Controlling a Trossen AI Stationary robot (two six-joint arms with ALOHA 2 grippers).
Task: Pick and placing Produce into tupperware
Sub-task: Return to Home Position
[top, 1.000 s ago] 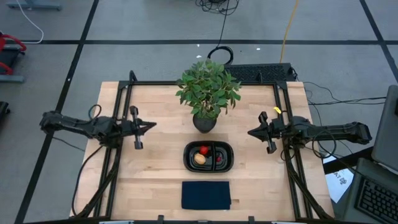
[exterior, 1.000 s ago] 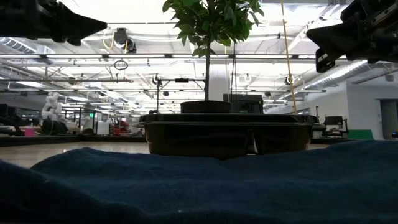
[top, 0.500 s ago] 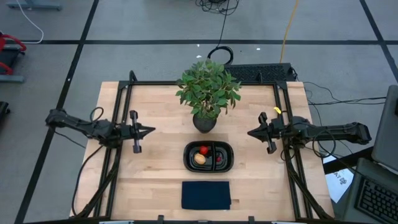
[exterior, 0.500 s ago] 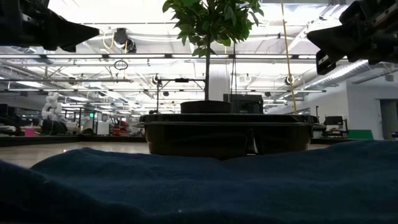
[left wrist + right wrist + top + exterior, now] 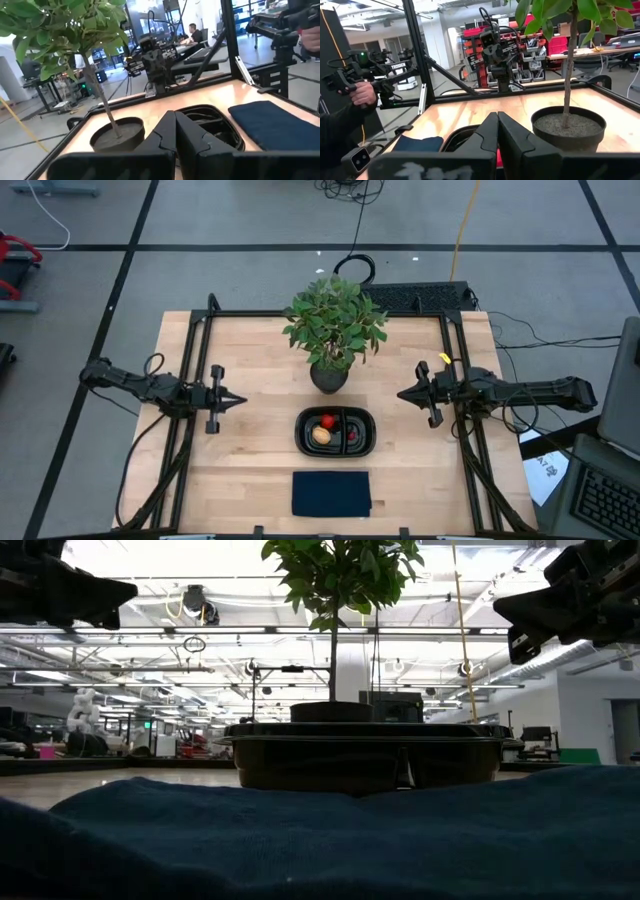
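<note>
Black oval tupperware point(image 5: 372, 432) sat just in front of the plant point(image 5: 335, 325), holding a red strawberry point(image 5: 327, 421), a round yellow-orange piece point(image 5: 321, 436) and a small dark berry point(image 5: 353, 436). The left gripper point(image 5: 239, 399) and right gripper point(image 5: 402, 394) hung off to either side, fingers pressed together, holding nothing.

Left claw point(image 5: 241, 399), right claw point(image 5: 401, 393) (fingers together)

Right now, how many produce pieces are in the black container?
3, inside the tupperware: red strawberry nearest the plant, yellow-orange piece beside it, dark red berry toward the right gripper. None looks hidden.
</note>
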